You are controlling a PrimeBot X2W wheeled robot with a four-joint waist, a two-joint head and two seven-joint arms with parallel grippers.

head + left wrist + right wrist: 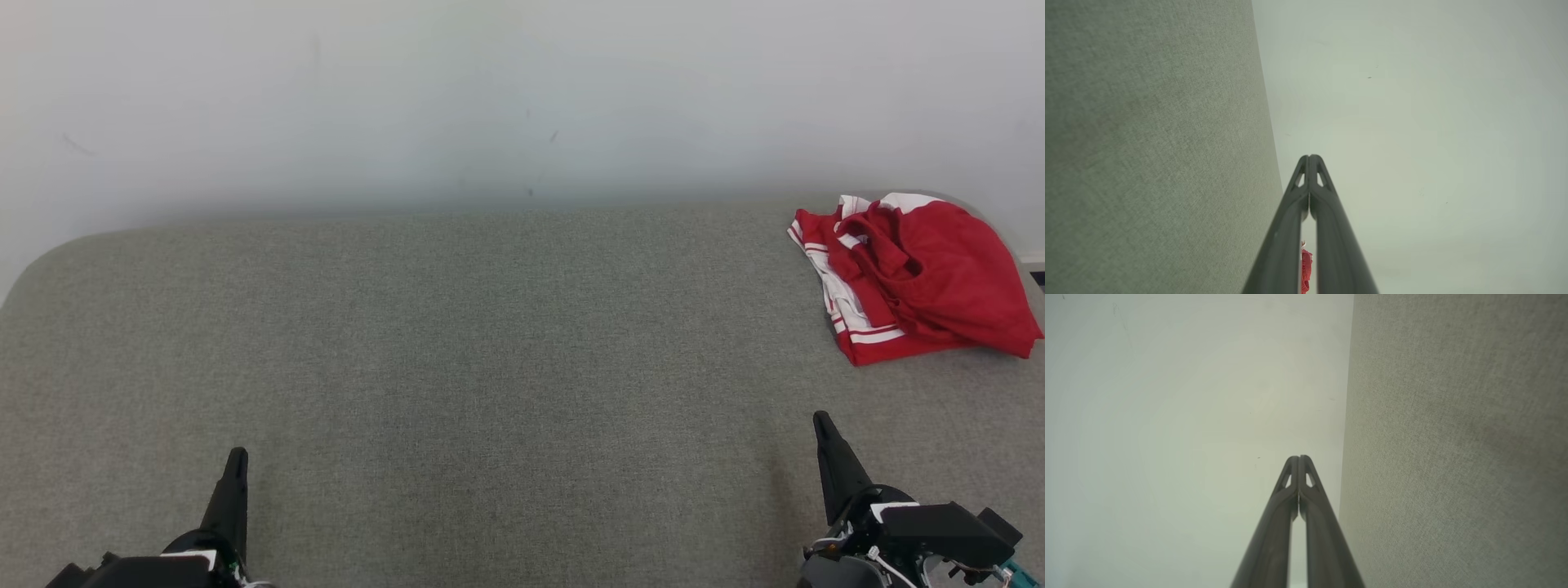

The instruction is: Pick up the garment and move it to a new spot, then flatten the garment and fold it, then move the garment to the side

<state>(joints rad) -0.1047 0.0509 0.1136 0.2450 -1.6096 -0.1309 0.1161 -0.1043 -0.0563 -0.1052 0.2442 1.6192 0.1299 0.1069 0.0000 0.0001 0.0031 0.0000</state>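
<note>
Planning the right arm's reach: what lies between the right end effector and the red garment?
Nothing but bare grey fabric surface separates the right end effector from the red garment, as the head view shows.

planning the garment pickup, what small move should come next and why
Probably open the right gripper and reach it toward the crumpled red and white cloth garment, bunched at the far right of the grey fabric table. That gripper is nearest it; both it and the left gripper are shut and empty.

Soft, even, shadowless light; head view sharp, both wrist views hazy and green-tinted.
</note>
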